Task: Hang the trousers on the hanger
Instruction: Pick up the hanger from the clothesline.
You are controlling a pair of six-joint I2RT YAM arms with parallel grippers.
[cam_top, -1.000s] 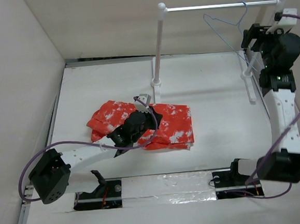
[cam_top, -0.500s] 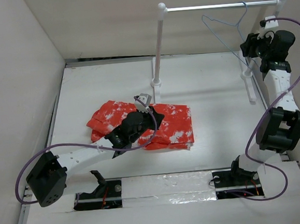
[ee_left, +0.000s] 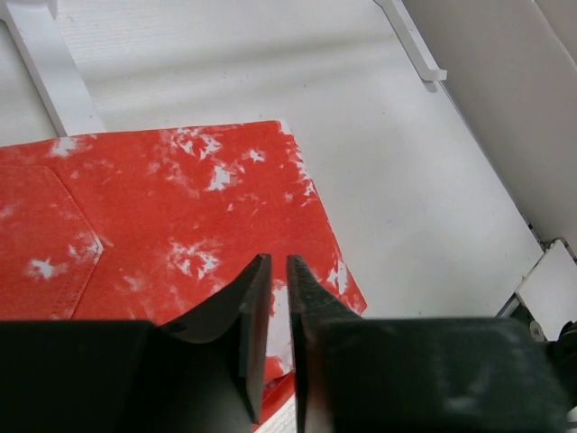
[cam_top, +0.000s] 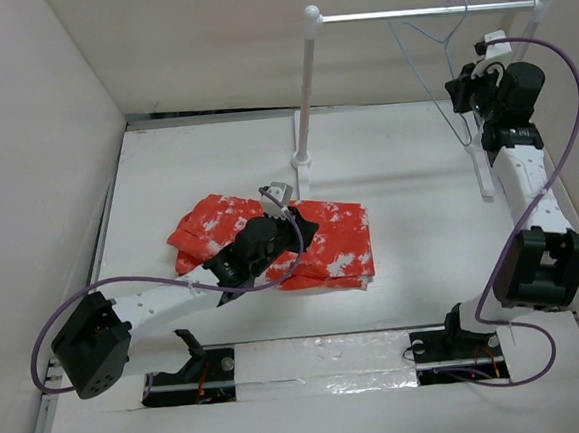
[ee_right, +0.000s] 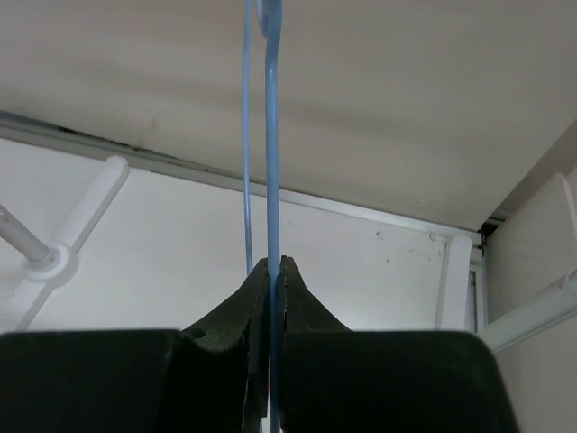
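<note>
Right wrist view: the right tool pinches the one hanger up by the rail. One pair of trousers lies folded on the tabletop under the left tool, which is pressed nearly together.

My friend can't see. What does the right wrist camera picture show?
The right hand pinches a thin blue wire hanger that runs straight up the middle. Behind it are the white table, a pale wall and the rail stand's foot on the left.

A white two-pole rail stand with a metal crossbar stands at the far side of the white bench.
</note>
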